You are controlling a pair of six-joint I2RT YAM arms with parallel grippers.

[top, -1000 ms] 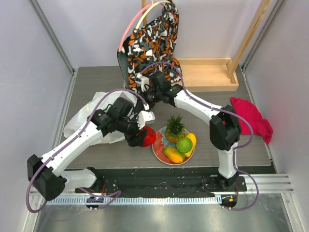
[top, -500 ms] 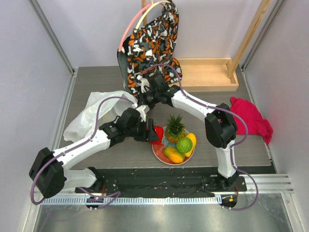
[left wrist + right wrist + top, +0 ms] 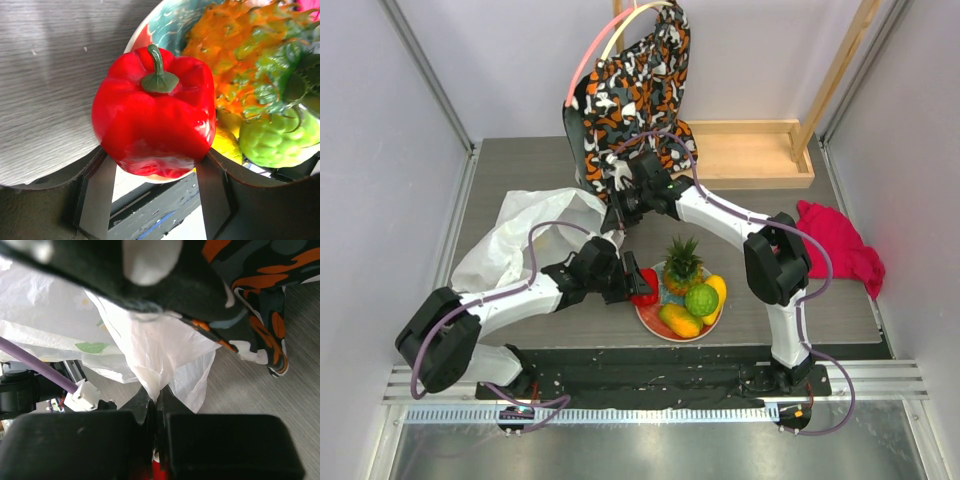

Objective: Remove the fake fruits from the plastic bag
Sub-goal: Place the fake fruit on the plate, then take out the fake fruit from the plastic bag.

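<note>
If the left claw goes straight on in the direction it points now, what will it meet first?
Probably the rim of the floral plate, then the pineapple behind it. The left claw holds the red pepper, so the pepper would touch first. Its height above the plate is unclear.

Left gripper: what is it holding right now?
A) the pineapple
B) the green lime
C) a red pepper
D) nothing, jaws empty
C: the left wrist view shows the red pepper clamped between the two fingers of the left gripper, at the edge of the plate.
</note>
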